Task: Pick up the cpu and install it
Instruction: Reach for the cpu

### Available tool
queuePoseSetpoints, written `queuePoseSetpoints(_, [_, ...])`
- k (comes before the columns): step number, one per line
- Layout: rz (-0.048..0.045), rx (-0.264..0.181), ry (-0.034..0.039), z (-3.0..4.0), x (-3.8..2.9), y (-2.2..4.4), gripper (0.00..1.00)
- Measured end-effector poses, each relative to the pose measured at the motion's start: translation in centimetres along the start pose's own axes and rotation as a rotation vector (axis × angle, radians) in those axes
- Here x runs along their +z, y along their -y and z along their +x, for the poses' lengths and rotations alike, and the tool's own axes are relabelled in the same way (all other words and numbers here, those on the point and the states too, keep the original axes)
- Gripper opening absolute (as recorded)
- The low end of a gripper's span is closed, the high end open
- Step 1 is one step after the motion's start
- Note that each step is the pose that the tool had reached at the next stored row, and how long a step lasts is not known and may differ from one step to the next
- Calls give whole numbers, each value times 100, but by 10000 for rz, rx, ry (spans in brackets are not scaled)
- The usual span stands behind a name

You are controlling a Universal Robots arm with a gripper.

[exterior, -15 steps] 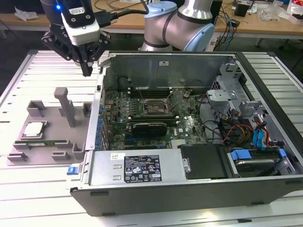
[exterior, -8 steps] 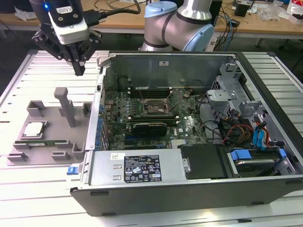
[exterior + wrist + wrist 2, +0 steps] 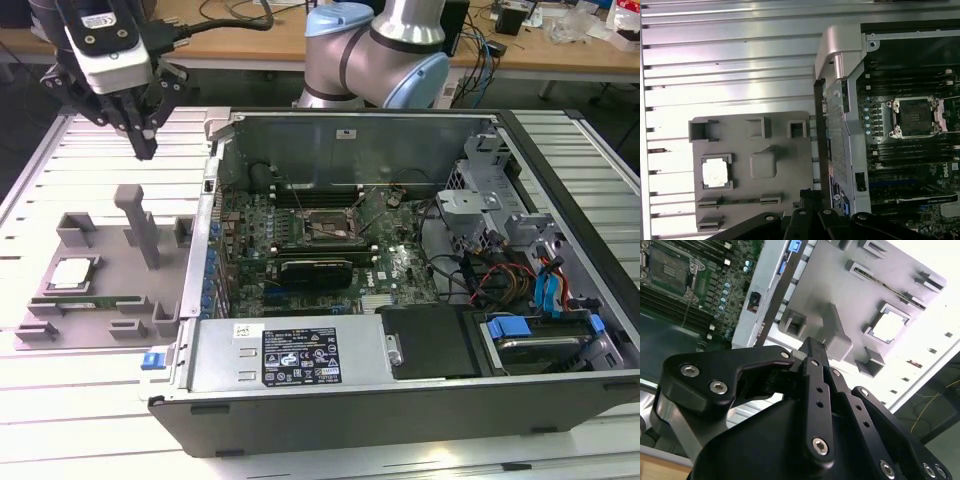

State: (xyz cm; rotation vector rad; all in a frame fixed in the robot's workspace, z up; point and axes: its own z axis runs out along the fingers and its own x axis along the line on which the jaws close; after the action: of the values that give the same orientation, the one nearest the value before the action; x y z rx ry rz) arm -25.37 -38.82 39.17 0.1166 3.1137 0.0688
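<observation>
The cpu (image 3: 70,272) is a small square chip with a silvery top, lying flat in a pocket of the grey holder tray (image 3: 105,255) at the exterior view's left. Both wrist views show the cpu (image 3: 888,326) (image 3: 716,172) in that pocket. My gripper (image 3: 145,148) hangs high above the tray's far side, well apart from the cpu, pointing down. Its black fingers (image 3: 813,347) are shut together with nothing between them. The bare cpu socket (image 3: 325,228) (image 3: 915,117) sits on the motherboard inside the open computer case (image 3: 300,370).
A tall grey post (image 3: 140,225) stands on the tray. A thin green memory stick (image 3: 85,300) lies in a tray slot. Inside the case are a black card (image 3: 315,268), cables (image 3: 480,270) and drive bays (image 3: 540,340). The arm's base (image 3: 375,55) stands behind.
</observation>
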Motion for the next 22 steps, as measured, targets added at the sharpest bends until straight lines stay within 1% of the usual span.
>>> queuePoseSetpoints(3, [0,0,0,81,17,5,11])
queuePoseSetpoints(7, [0,-1,0,233,65,18,11])
queuePoseSetpoints(8, [0,0,0,257,72,20,11])
queuePoseSetpoints(13, [-1,1,1,340,95,26,11])
queuePoseSetpoints(20, [0,0,0,405,109,32,11])
queuePoseSetpoints(22, [0,0,0,433,114,34,11])
